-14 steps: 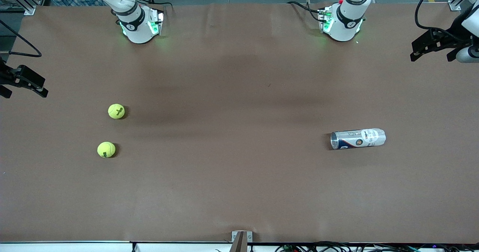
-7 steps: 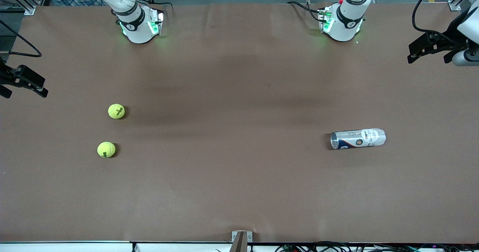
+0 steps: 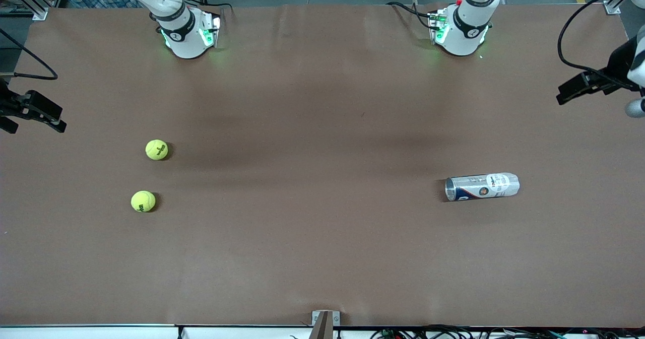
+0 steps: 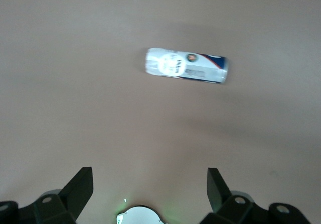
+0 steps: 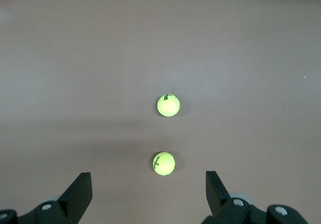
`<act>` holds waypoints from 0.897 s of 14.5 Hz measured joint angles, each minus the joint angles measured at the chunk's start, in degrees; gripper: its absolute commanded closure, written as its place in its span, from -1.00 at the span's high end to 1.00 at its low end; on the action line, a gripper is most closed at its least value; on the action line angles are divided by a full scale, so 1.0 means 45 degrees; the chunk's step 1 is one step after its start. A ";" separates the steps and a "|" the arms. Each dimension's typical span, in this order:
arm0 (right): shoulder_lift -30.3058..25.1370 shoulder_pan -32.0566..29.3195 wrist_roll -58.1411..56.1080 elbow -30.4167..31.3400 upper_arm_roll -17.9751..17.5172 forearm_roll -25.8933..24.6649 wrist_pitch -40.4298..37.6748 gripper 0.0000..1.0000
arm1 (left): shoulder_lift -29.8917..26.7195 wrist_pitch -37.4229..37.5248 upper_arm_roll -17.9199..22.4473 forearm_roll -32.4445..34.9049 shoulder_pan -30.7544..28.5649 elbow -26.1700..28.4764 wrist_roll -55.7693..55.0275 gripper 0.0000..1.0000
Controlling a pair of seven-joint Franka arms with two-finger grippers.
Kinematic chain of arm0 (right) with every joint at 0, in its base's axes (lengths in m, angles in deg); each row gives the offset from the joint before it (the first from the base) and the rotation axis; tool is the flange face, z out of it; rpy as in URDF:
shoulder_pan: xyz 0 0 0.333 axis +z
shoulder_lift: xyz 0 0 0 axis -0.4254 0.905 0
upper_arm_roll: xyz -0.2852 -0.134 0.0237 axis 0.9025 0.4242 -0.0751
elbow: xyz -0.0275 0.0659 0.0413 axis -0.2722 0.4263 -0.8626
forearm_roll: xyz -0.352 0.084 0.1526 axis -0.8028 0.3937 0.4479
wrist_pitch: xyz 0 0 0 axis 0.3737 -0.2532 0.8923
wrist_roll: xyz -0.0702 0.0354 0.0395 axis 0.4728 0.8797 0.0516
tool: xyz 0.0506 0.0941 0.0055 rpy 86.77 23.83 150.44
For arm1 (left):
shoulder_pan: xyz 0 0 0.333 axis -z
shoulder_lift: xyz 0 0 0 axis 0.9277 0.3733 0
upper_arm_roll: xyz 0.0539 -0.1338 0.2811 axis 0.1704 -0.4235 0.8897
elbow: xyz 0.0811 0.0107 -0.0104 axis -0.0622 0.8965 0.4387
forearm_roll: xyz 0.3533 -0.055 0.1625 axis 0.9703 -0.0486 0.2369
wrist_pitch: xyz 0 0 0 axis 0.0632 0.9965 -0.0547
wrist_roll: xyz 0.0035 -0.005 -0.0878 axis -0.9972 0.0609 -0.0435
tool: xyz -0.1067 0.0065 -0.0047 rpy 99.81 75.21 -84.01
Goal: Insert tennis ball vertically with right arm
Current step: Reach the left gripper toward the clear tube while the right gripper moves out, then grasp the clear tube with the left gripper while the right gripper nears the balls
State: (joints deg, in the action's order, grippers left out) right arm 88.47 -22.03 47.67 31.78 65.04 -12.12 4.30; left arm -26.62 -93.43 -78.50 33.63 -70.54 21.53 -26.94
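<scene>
Right gripper [image 3: 38, 112] hangs high over the surface's [image 3: 322, 258] edge at the right arm's end, fingers spread wide and empty — the right wrist view shows both fingers well apart with nothing between them. Two tennis balls sit on the surface toward that same end: one tennis ball [image 3: 156, 149] farther from the front camera, the other tennis ball [image 3: 143, 201] nearer to it, the pair close but not touching.

Moving across, the middle of the surface shows nothing but brown cover. Toward the left arm's end lies the ball can [image 3: 481, 186] — on its side, not upright, its open mouth apparently pointing toward the right arm's end. Over the edge at that end hovers the left gripper [image 3: 579, 84], fingers also spread, holding nothing.

How to play this step well? I'd judge the can has to stand up first, so the left arm should likely tip it upright and steady it. The right gripper should come straight down on one ball, centring it between the fingers so it doesn't roll away or nudge its neighbour — then squeeze gently, since felt-covered rubber gives a bit.
</scene>
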 measured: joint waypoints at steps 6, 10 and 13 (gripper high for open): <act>0.0696 0.0014 -0.0001 0.0000 -0.0020 0.0000 0.0003 1.00 | 0.0499 -0.2763 0.0018 0.0172 -0.0858 0.1894 -0.2451 1.00; 0.1014 0.0061 -0.0004 0.0000 -0.0052 0.0000 0.0020 1.00 | 0.0884 -0.5558 -0.0028 0.0172 -0.0863 0.3732 -0.7638 1.00; 0.1191 0.0150 -0.0003 0.0000 -0.0065 0.0000 0.0044 1.00 | 0.1642 -0.6429 -0.0073 0.0566 -0.0801 0.4162 -1.0744 1.00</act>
State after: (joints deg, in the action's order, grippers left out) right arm 93.83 -21.35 47.66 31.78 64.75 -12.12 4.49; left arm -19.23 -122.36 -78.83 36.17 -74.14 40.26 -75.29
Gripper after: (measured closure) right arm 0.000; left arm 0.000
